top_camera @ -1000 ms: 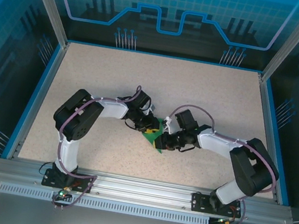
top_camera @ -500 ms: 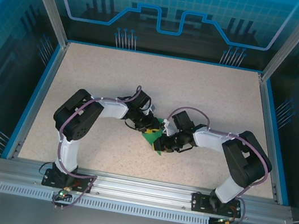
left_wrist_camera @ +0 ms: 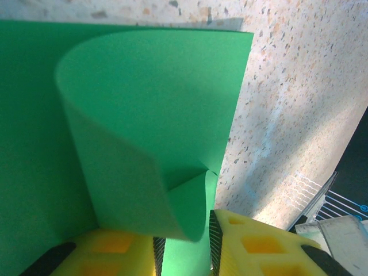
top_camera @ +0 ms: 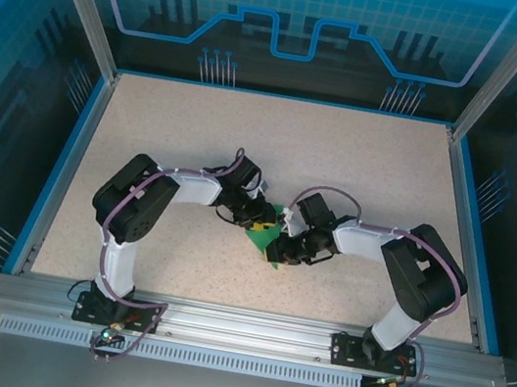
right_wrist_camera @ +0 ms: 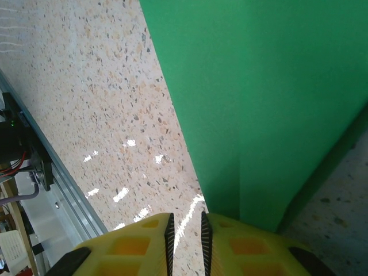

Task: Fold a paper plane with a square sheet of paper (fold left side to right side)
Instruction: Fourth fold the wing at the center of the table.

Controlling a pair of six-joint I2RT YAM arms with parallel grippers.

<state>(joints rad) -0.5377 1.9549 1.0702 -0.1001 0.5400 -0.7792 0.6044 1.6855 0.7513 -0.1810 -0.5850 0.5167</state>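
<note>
One green paper (top_camera: 265, 241), partly folded, lies centrally on table (top_camera: 200, 124) | left gripper (left_wrist_camera: 184, 233): clamped on its raised curled flap | right gripper (right_wrist_camera: 184, 224): jaws slightly apart, bare table between, paper edge at one finger

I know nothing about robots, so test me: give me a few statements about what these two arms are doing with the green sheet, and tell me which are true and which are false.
1. The sheet of paper is green. True.
2. It lies completely flat on the table. False: part of it curls up in a loop beside the left pincer.
3. The left pincer and the right pincer are both at the sheet, near the middle of the table. True.
4. The pincers' fingers are red. False: they are yellow.
</note>
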